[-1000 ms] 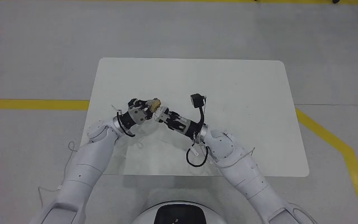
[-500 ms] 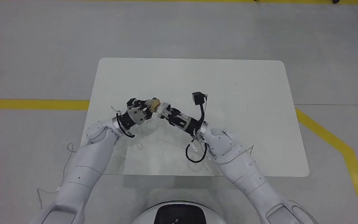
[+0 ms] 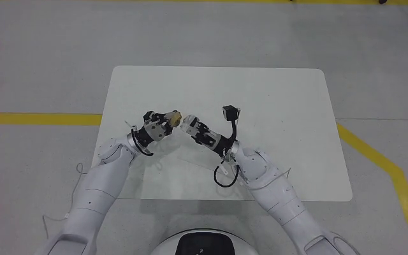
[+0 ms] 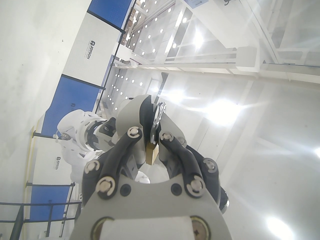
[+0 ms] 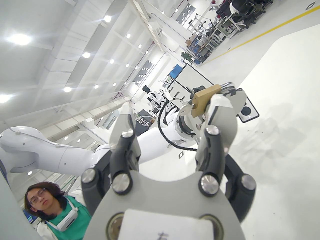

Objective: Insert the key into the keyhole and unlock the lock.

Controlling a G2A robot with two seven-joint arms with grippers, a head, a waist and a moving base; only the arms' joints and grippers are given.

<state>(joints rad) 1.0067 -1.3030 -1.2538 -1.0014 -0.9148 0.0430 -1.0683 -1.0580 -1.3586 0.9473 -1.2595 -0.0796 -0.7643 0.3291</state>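
While the left fingers [image 4: 132, 119] pinch the lock [image 4: 151, 154], the right fingers [image 5: 121, 126] stand spread nearby.

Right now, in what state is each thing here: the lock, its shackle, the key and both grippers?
padlock: held up, clamped in the left gripper.
shackle: between the left gripper's fingers; cannot tell if released.
key: inserted in the padlock, head sticking out, nothing gripping it.
left gripper: shut on the padlock.
right gripper: open, fingers apart, facing the key.
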